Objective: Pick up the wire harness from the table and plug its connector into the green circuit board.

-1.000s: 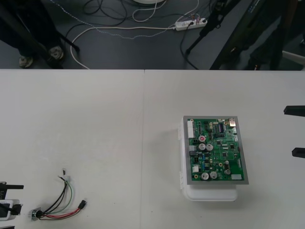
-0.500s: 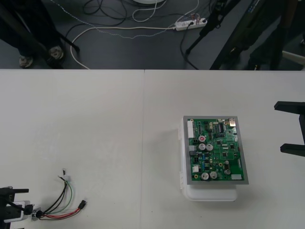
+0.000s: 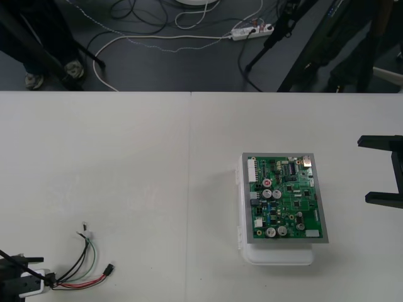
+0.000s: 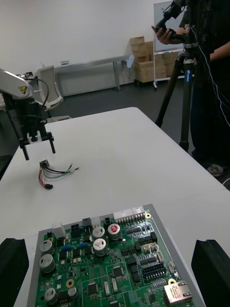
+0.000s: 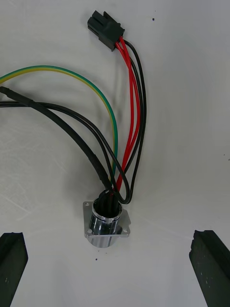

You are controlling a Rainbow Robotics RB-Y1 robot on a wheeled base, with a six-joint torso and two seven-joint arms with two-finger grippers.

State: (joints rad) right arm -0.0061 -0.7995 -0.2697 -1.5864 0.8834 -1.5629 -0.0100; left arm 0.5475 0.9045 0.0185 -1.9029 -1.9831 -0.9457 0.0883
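A small wire harness [image 3: 79,274] of thin red, black and green-yellow wires lies on the plain light worktop [image 3: 126,157] close to its near left corner. The left gripper [image 3: 28,274] sits at that corner, right at the harness's round metal socket [image 5: 106,223]. Its black fingers [image 5: 12,268] are spread wide, the flanged socket lies between them touching neither, and the gripper has hold of nothing. From the socket the wires fan away from the gripper. The red and black pair ends in a small black plug [image 5: 105,31] that rests on the worktop, well apart from the board. The green circuit board [image 3: 283,198] on its white base [image 3: 277,257] sits on the right half of the worktop, with no wire reaching it. The right gripper [image 3: 384,170] is at the worktop's right edge, just beside the board. Its fingers [image 4: 213,273] are also wide apart and hold nothing, with the board's near end seen between them.
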